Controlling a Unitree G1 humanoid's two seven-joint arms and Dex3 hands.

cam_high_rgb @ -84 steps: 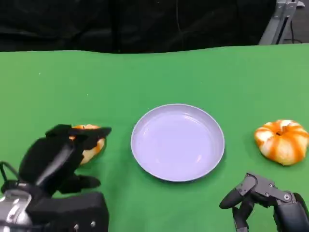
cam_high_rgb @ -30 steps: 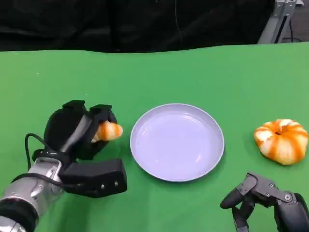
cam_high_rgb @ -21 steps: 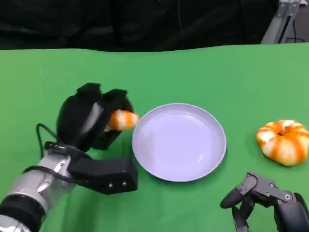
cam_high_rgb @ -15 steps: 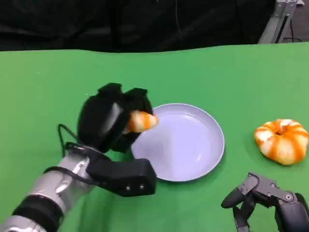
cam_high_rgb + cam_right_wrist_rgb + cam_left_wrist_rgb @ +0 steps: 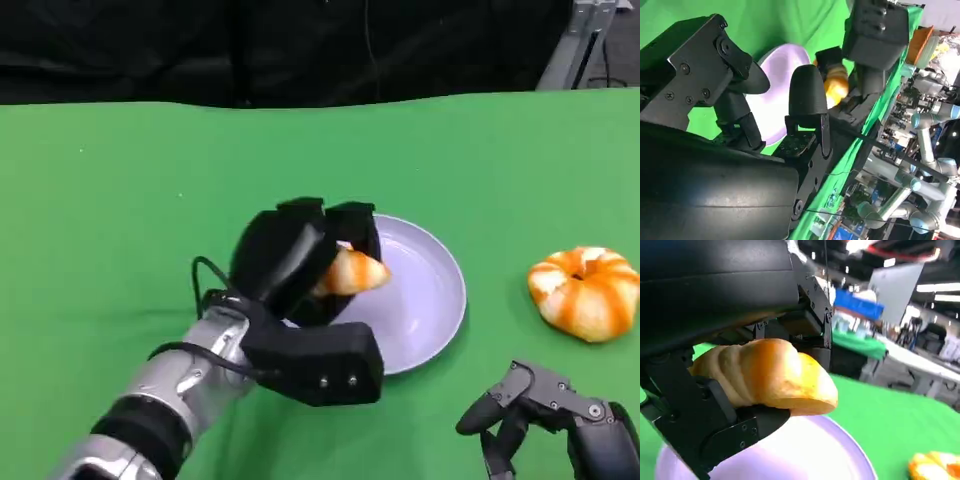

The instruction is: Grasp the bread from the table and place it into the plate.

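Bread [image 5: 352,272] sits clamped in my left hand [image 5: 300,262] above the plate [image 5: 435,300], near its left side, so letting go this close to the rim could tip it onto the table [image 5: 120,200].

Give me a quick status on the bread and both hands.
Left hand grips bread above plate. Right hand holds nothing. Nothing blocking.
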